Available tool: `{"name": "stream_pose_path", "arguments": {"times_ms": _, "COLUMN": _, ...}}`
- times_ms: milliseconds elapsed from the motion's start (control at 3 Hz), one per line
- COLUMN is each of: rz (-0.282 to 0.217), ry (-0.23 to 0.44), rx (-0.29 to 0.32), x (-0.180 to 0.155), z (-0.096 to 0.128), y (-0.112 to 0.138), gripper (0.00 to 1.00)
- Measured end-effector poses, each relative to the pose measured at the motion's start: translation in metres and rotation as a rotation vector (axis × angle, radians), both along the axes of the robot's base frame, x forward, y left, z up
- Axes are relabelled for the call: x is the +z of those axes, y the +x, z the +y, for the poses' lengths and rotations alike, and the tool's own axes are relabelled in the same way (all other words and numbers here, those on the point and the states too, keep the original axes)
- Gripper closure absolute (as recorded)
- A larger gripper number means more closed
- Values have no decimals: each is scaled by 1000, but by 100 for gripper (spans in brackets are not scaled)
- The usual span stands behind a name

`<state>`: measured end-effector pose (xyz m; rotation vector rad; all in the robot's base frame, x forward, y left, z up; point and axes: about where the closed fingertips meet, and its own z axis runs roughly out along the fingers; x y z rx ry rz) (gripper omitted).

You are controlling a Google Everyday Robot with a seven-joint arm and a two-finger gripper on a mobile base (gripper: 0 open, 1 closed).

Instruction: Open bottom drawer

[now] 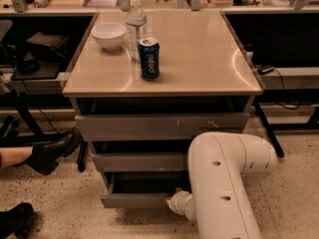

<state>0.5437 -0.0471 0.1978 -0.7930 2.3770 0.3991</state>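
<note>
Low at the foot of the cabinet, the gripper is sitting against the middle of the bottom drawer, a plain flat grey handle-less front that looks the narrowest of the three. The thick white rounded robot arm is reaching down from the right foreground and covering part of the gripper, so I cannot tell whether it is open or closed.

The bottom drawer is standing a little forward of the front above it, and a dark gap is showing behind its upper edge. It seems to be partly open. With no handle to take, the gripper is probably working on the drawer's top edge, which would explain why it is sitting so low and close.

Above it, the mid-sized plain grey drawer front and the widest grey drawer front with pale scratch marks are lying out of the arm's way.

On the tan tabletop, a white round bowl, a clear plastic bottle and a blue soda can are standing upright on the left half, so a hard tug may be risking a wobble. A black boot is resting on the floor to the cabinet's left.
</note>
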Motion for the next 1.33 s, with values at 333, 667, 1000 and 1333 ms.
{"name": "stream_pose_path", "arguments": {"times_ms": 333, "rz": 4, "ry": 2, "rx": 1, "x": 0, "z": 0, "y": -1, "gripper": 100}}
{"name": "stream_pose_path", "arguments": {"times_ms": 667, "rz": 5, "ry": 14, "rx": 12, "x": -4, "z": -3, "y": -18, "gripper": 100}}
{"name": "stream_pose_path", "arguments": {"times_ms": 1000, "rz": 10, "ry": 19, "rx": 8, "x": 4, "z": -4, "y": -28, "gripper": 100}}
{"name": "stream_pose_path", "arguments": {"times_ms": 1333, "rz": 10, "ry": 19, "rx": 8, "x": 4, "z": -4, "y": -28, "gripper": 100}}
